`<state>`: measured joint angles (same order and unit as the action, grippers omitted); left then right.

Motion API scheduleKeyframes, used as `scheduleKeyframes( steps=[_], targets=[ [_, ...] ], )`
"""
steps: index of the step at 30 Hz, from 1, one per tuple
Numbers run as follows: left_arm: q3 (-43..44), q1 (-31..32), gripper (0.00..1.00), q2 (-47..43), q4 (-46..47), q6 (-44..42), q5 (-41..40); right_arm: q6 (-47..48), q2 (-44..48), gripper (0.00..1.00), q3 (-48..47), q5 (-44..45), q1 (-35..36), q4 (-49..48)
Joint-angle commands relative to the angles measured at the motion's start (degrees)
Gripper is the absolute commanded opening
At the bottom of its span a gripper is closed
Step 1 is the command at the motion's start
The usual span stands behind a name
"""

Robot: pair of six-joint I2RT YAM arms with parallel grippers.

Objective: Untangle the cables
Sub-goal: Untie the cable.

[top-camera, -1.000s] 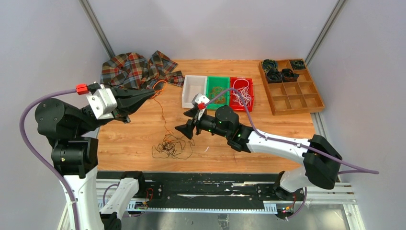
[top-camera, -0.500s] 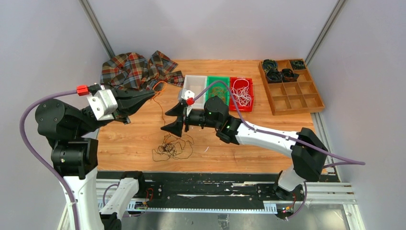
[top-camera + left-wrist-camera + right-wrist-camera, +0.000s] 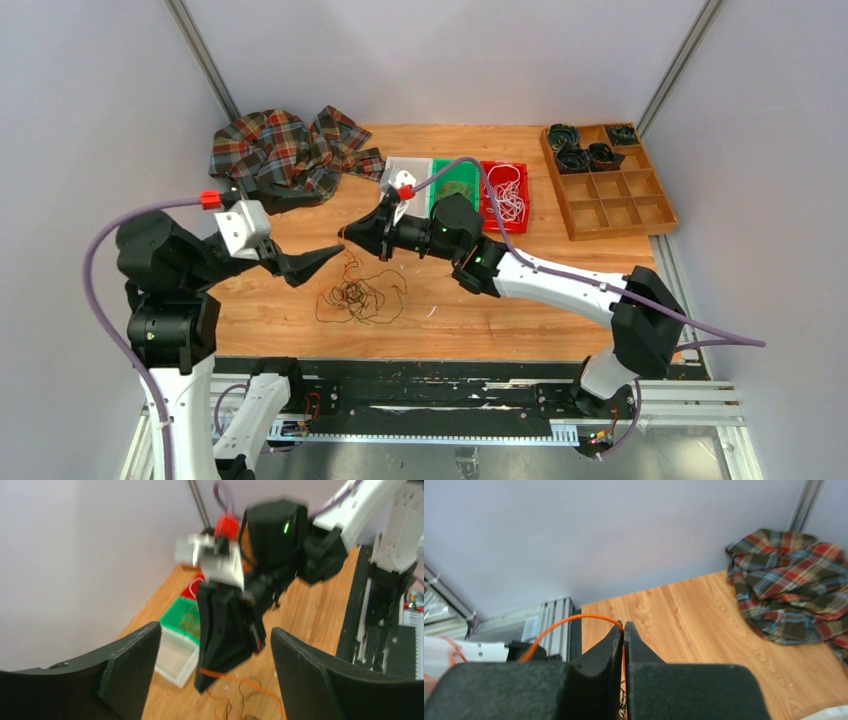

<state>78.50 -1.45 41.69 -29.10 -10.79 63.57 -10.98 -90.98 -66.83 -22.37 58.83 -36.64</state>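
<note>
I am pinching the orange wire [image 3: 594, 616] in my right claw [image 3: 624, 626], with both fingers pressed together on it at the very tips. I am holding it up off the table [image 3: 540, 330], so the strand is running down from the claw into the tangle [image 3: 355, 298] of thin wires lying on the wood just below, between my two arms. My left claw [image 3: 330, 254] is hanging with its fingers [image 3: 130, 660] spread wide, gripping nothing. It is pointing at the right claw from close by, and its own camera is showing me the right claw framed in the gap with the orange strand trailing beneath. I am judging that I am partway through drawing one strand out of the knot: one part is lifted, and the rest is lying wound into the heap. As I am reading it, the next move is calling for the left claw to take the same wire a little lower, or to pin the heap down, so the right can pull away without dragging the whole bundle along. The wire is far thinner than my fingers, so I am expecting to need it seated squarely between the pads, then a slow pull while I am watching whether the heap is lifting. At the far side, the green tray [image 3: 445, 165] and red tray [image 3: 524, 200] are holding loose wires, so I am guessing a freed strand is going there.
</note>
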Motion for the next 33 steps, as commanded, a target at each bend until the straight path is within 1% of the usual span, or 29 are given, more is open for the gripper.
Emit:
scheduleKeyframes(
  steps=[1,3,4,6,10,13,15,18,20,22,25,28,31,33],
  targets=[
    [-6.3,-0.4,0.92,-1.8,-9.2,-8.0,-3.9,-2.8,5.0,0.01,-2.4,4.4,-0.9,-6.3],
    [-9.7,-0.4,0.98,-2.5,-10.8,-10.1,-7.3,-3.0,6.5,0.01,-2.7,5.4,-1.0,-6.3],
    [-11.2,-0.4,1.00,-2.7,-11.2,-10.5,-8.7,-3.1,7.3,0.01,-2.8,6.0,-1.0,-6.2],
    [-13.5,-0.4,0.98,-2.8,-12.2,-11.6,-10.2,-3.4,8.6,0.01,-3.2,6.8,-1.0,-5.8],
    [-18.3,-0.4,0.98,-3.1,-13.4,-16.6,-10.3,-5.8,10.2,0.01,-4.6,6.1,-1.2,-4.3],
    [-20.9,-0.4,0.99,-2.6,-12.0,-16.9,-11.2,-8.3,11.0,0.00,-5.2,4.6,-1.5,-4.2],
    [-21.8,-0.4,0.97,-2.0,-13.2,-18.2,-7.9,-9.5,11.3,0.00,-5.9,4.1,-1.5,-3.6],
    [-22.5,-0.4,0.94,-1.1,-18.4,-22.4,0.6,-10.9,11.6,0.00,-6.3,3.6,-1.6,-3.3],
    [-23.8,-0.4,0.91,-0.9,-18.8,-21.7,5.2,-12.3,11.6,0.01,-6.8,3.3,-1.7,-3.3],
    [-25.2,0.1,0.88,-0.8,-18.8,-21.5,7.8,-13.4,11.5,0.01,-7.3,3.0,-1.7,-3.1],
    [-27.8,2.6,0.80,-0.7,-18.9,-20.5,8.9,-14.9,11.0,0.01,-8.3,2.1,-1.7,-3.2],
    [-30.1,5.6,0.77,-1.0,-19.0,-20.6,8.9,-15.8,10.6,0.01,-8.9,1.5,-1.7,-3.4],
    [-29.9,6.2,0.75,-0.3,-19.3,-21.7,8.5,-16.8,10.2,0.01,-9.1,0.9,-1.7,-3.8],
    [-28.7,6.2,0.64,1.1,-19.5,-22.8,6.1,-17.6,9.9,0.01,-9.3,0.5,-1.7,-4.2]
  ],
)
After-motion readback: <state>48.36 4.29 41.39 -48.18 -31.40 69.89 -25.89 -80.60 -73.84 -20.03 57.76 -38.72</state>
